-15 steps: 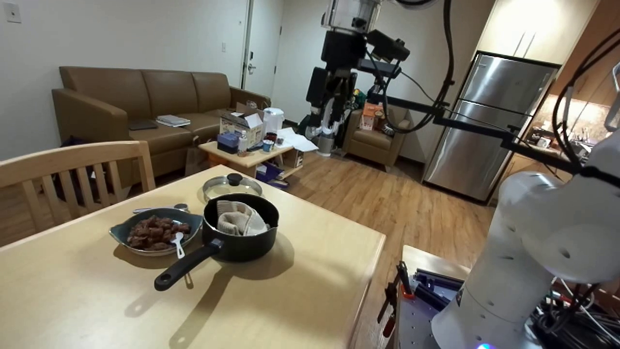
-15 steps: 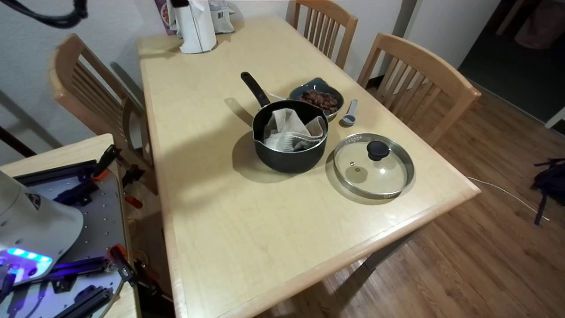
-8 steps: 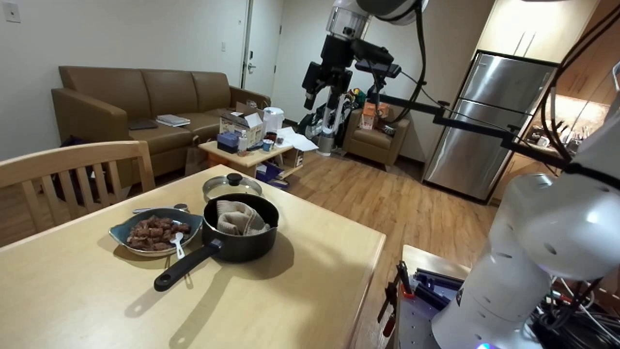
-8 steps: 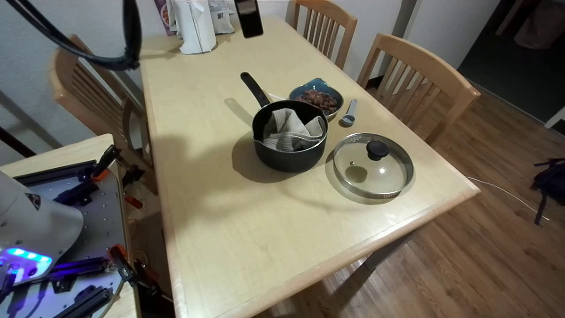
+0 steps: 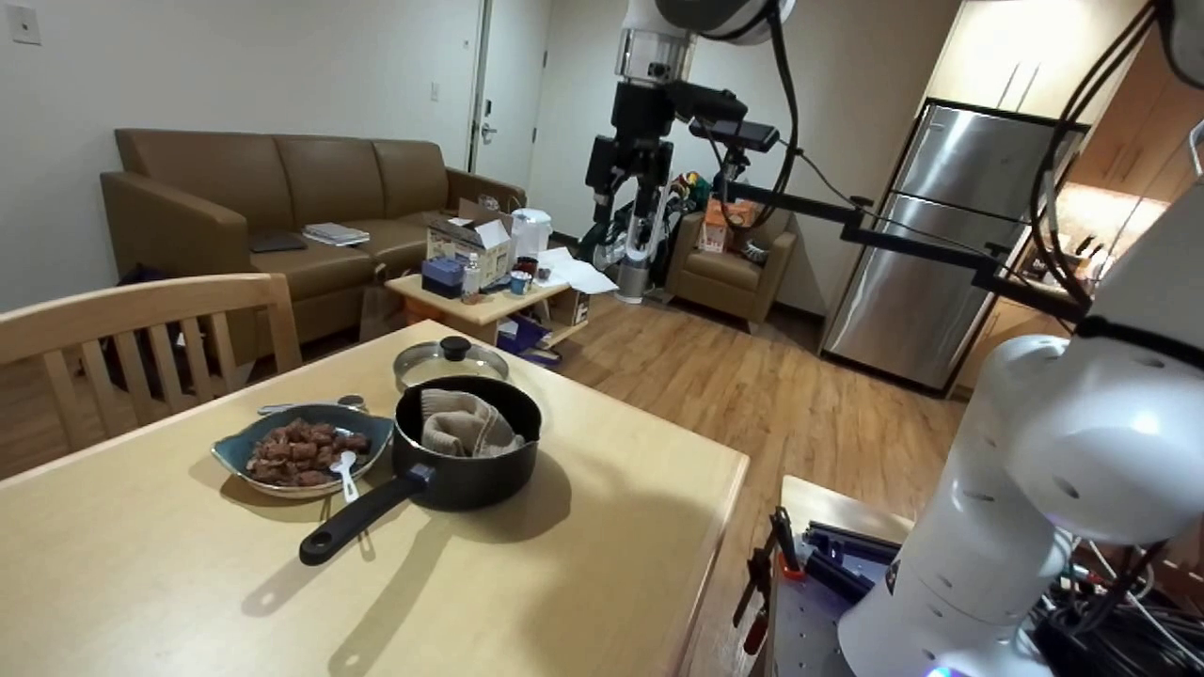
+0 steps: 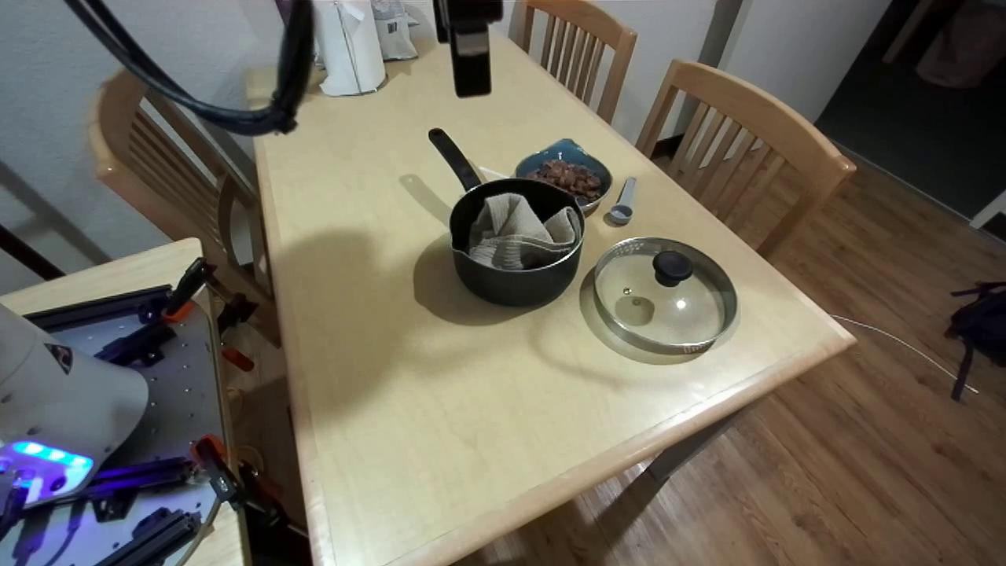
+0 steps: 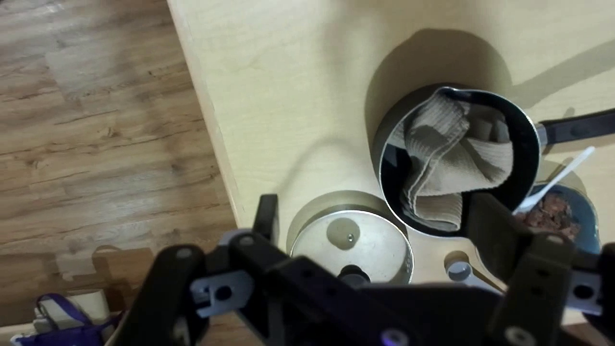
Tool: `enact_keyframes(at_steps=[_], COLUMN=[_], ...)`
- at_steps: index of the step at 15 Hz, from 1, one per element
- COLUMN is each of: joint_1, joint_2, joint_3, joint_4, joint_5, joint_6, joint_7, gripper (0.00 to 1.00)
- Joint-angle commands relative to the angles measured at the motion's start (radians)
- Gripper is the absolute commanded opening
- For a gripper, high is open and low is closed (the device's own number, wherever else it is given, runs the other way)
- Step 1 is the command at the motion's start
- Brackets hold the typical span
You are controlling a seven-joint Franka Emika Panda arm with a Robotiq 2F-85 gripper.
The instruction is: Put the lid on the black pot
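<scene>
Pale worktop (image 6: 471, 409) carries the lid (image 6: 659, 310), just beside the black pot (image 6: 515, 287), a cloth (image 6: 515, 236) inside. I judge this the approach: end effector (image 7: 377, 211) wide, holding nothing; next I should centre over the knob (image 6: 673, 268) and descend.

In exterior view: pale table (image 6: 440, 424) — black pot (image 6: 515, 288) at centre, lid (image 6: 666, 299) right of centre; blue dish (image 6: 567, 150) above centre, grey scoop (image 6: 625, 198) beside dish; white upright object (image 6: 350, 51), pale packet (image 6: 398, 35) — top, left of centre.
</scene>
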State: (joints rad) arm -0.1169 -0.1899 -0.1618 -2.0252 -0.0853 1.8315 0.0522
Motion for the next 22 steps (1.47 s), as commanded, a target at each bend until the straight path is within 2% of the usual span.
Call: enact_keyframes(at_steps=[1,2,3,5,7,10,11,13,17,18,20,22], joint_1=[-0.023,-0.026,-0.021,-0.028,-0.029,-0.034,-0.039,-0.060,-0.095,-0.082,-0.090,-0.095], joint_2=[0.224,0.268,0.152,0.236,0.268,0.298,0.345,0.444,0.621,0.539,0.610,0.613], joint_3=[-0.021,-0.022,-0.014,-0.018,-0.017,-0.020,-0.026,-0.037,-0.034,-0.036,-0.036,-0.030], joint_4=[0.237,0.286,0.152,0.231,0.260,0.231,0.248,0.290,0.388,0.311,0.353,0.349], joint_5=[-0.046,-0.069,-0.034,-0.047,-0.048,-0.051,-0.064,-0.030,-0.009,-0.038,-0.037,-0.039], joint_6=[-0.159,-0.209,-0.117,-0.161,-0.171,0.078,0.171,0.270,0.336,0.326,0.339,0.357], joint_7=[-0.138,-0.129,-0.088,-0.101,-0.101,-0.102,-0.083,-0.082,-0.107,-0.092,-0.091,-0.125], gripper=[1.00,1.00,1.00,1.00,1.00,1.00,1.00,1.00,1.00,1.00,1.00,1.00])
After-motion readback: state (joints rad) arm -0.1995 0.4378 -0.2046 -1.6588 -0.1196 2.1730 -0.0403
